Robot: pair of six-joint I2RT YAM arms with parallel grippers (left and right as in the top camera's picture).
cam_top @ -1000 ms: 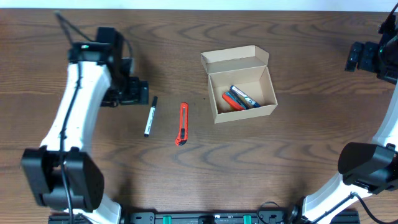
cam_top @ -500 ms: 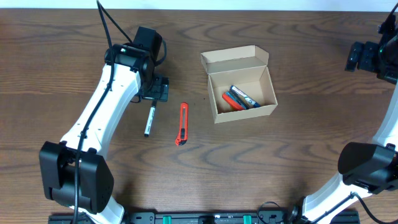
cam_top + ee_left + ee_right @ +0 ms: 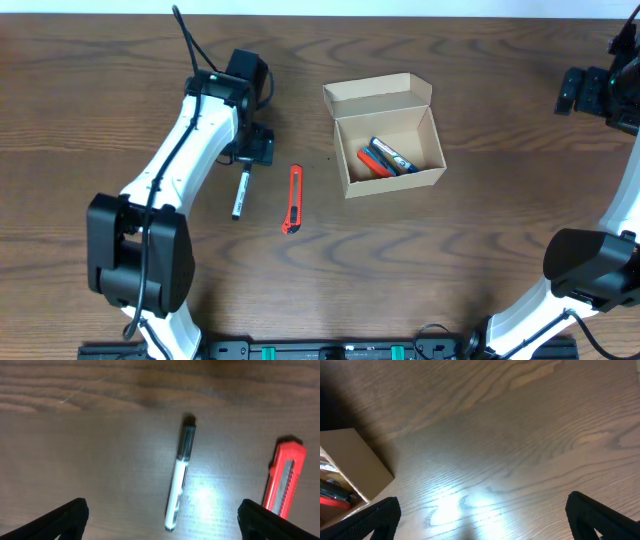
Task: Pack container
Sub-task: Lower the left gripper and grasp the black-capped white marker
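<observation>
Container (image 3: 395, 181) lies well to the right of the spread, empty left pincer (image 3: 256, 150).

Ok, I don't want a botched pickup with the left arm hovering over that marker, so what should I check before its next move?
1. Left gripper open: ok.
2. Marker lying free on the table, roughly between the gripper's fingers in the wrist view: ok.
3. Box cutter apart from the marker: ok.
4. Container flap folded back, top open: ok.
5. Bare floor left in the container beside the items already inside: ok.
6. Right gripper open, off to the container's side: ok.
</observation>
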